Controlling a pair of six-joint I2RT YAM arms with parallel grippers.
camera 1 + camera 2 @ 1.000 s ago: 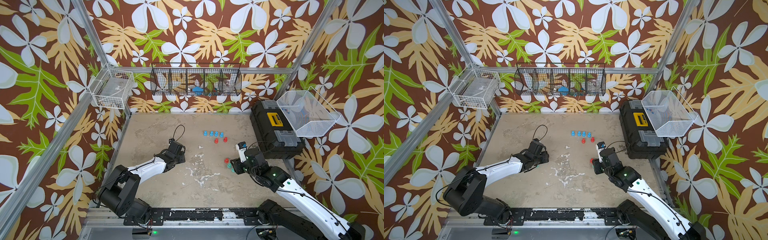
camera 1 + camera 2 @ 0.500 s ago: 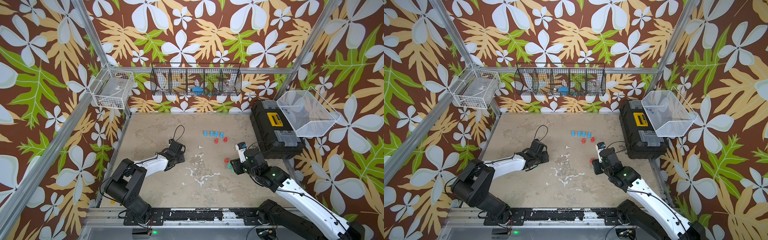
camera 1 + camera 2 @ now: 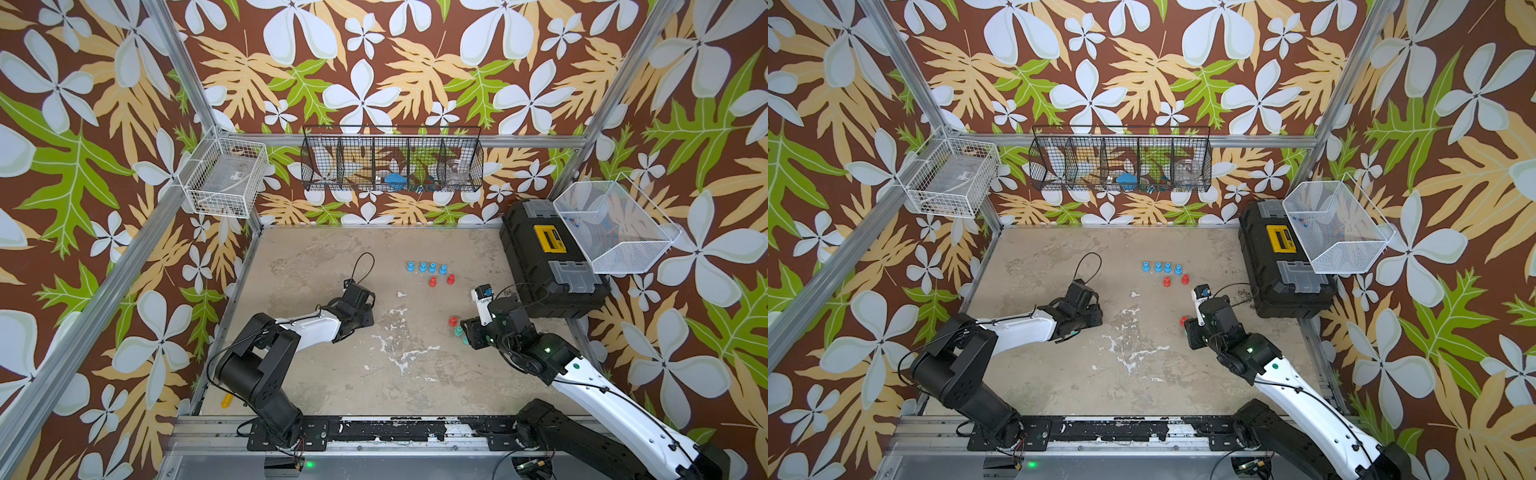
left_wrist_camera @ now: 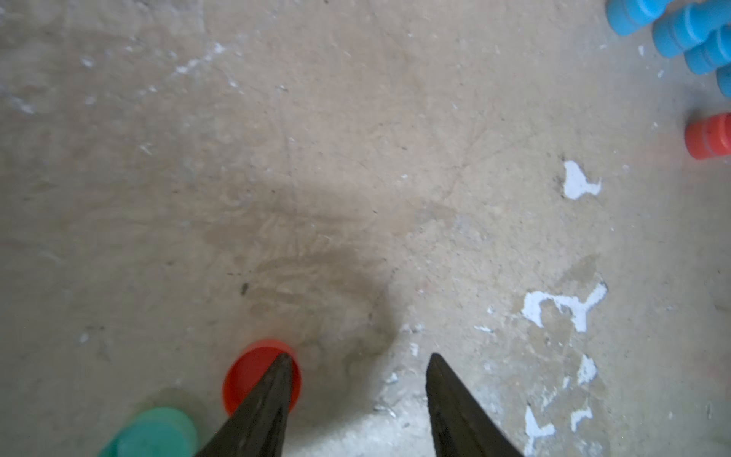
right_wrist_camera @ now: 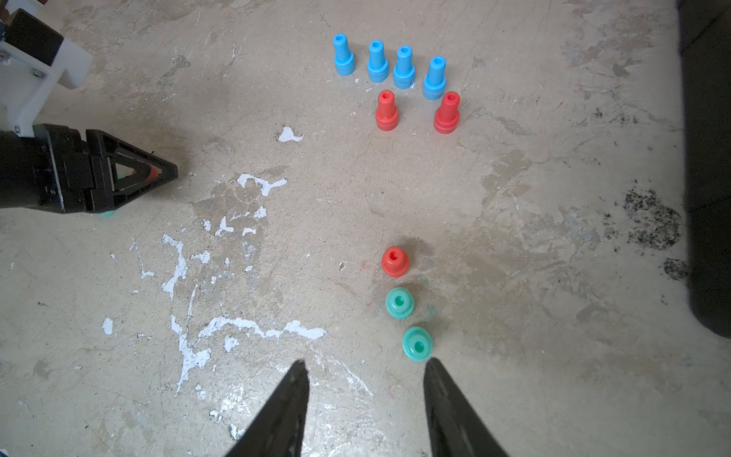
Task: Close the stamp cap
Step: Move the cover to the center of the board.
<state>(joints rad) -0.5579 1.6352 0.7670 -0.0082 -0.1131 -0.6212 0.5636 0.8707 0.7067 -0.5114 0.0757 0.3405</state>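
Observation:
A round red cap [image 4: 253, 372] lies on the table, partly hidden by one finger of my left gripper [image 4: 360, 358], and a green cap [image 4: 154, 433] lies beside it. Both sit outside the jaws' gap. That gripper [image 3: 365, 307] is open and holds nothing. My right gripper [image 5: 366, 362] is open too, above bare table. A green stamp [image 5: 417, 344] stands just off one fingertip, with another green stamp [image 5: 399, 302] and a red stamp [image 5: 394, 261] in line beyond it. In the top right view the right gripper [image 3: 1190, 332] hides most of these.
Several blue stamps [image 3: 422, 267] and two red stamps [image 3: 432, 282] stand in rows at mid-table. A black toolbox [image 3: 548, 257] runs along the right edge under a wire basket [image 3: 611, 232]. More wire baskets [image 3: 390, 164] hang on the back wall.
The left arm's rear links have shifted while its gripper stays at the same spot, its jaws a little narrower. The right arm has not moved.

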